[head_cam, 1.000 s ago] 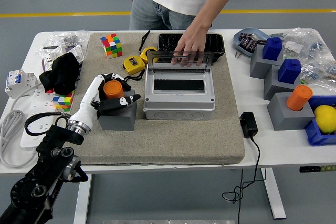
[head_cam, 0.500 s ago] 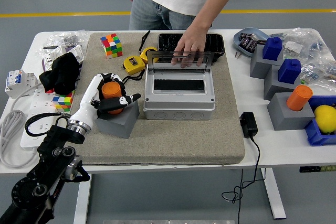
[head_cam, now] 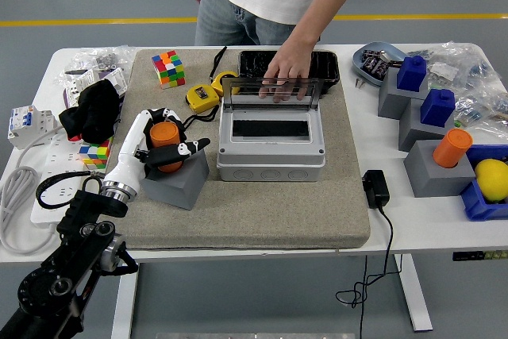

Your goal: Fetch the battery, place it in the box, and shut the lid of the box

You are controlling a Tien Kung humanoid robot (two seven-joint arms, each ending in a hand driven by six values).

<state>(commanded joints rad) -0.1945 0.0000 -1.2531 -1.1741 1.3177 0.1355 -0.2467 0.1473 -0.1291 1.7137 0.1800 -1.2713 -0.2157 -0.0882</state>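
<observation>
My left hand [head_cam: 168, 144] has its fingers wrapped round an orange cylinder battery [head_cam: 165, 137]. The battery is tilted and sits at the top of a grey block holder [head_cam: 176, 182], which is itself skewed on the mat. Just right of it stands the grey box [head_cam: 271, 140] with its clear lid [head_cam: 271, 92] raised upright. A person's hand [head_cam: 287, 69] rests on the lid's top edge and holds it up. The box's inside shows a dark slot. My right hand is not in view.
A yellow tape measure [head_cam: 202, 97] and a colour cube [head_cam: 167, 67] lie behind my hand. A black tray [head_cam: 329, 69] sits behind the box. Grey blocks with blue and orange cylinders [head_cam: 438, 136] stand at the right, a black adapter [head_cam: 375, 188] near the mat's right edge.
My left hand has drawn the orange battery up and left; the grey block has tilted and twisted with it. The person's hand stays on the lid.
</observation>
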